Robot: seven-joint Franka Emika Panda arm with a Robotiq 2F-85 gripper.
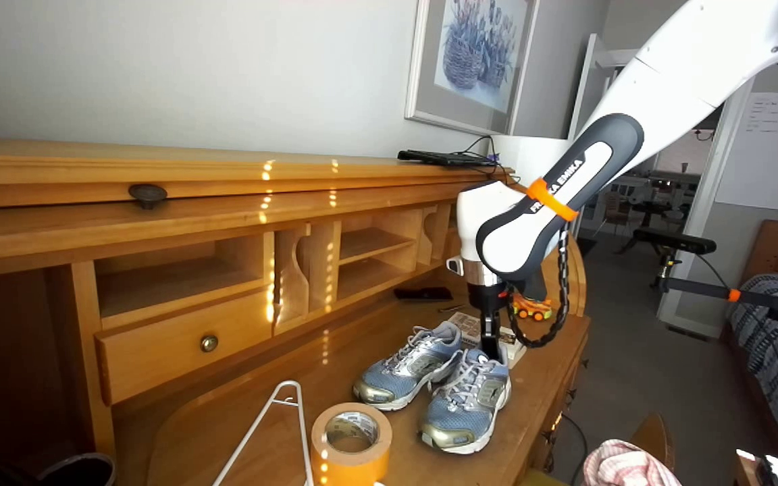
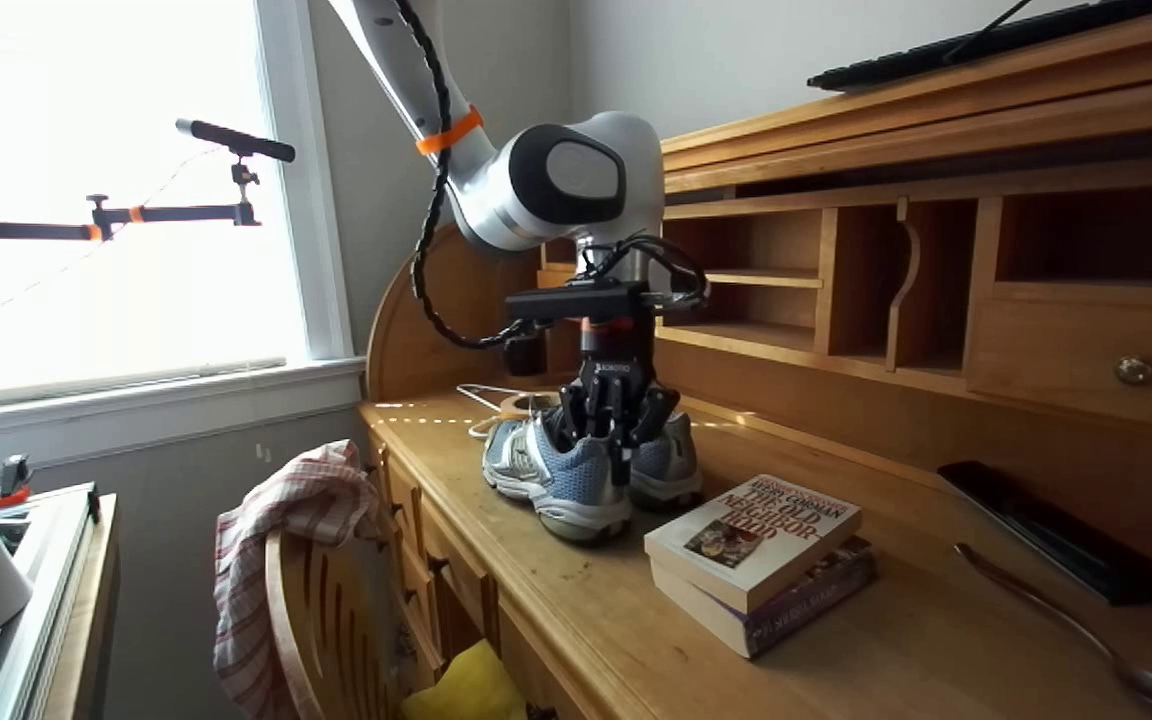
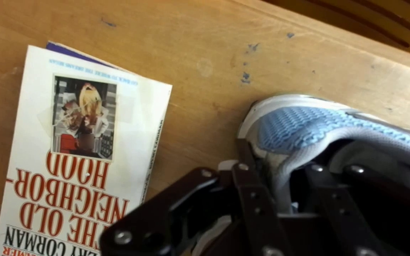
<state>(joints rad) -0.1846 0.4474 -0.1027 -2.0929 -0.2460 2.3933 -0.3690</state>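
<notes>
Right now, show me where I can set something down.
Bare desk shows between the two stacked books and its front edge, and between the books and the metal utensil. Another patch lies between the hanger and the hutch drawer. Crowded: the tool grips the heel of one shoe, the other shoe alongside.

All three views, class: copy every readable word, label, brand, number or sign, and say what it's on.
"THE OLD NEIGHBOR-HOOD": top book
"…ERY CORMAN": top book
"…AMER": top book
"GO BACK TO WHERE THE DREAMS BEGAN": top book
"F…KA EMIKA": arm
"ROBOTIQ": gripper
Too small or blurred: lower book, tape, wall sheet
</notes>
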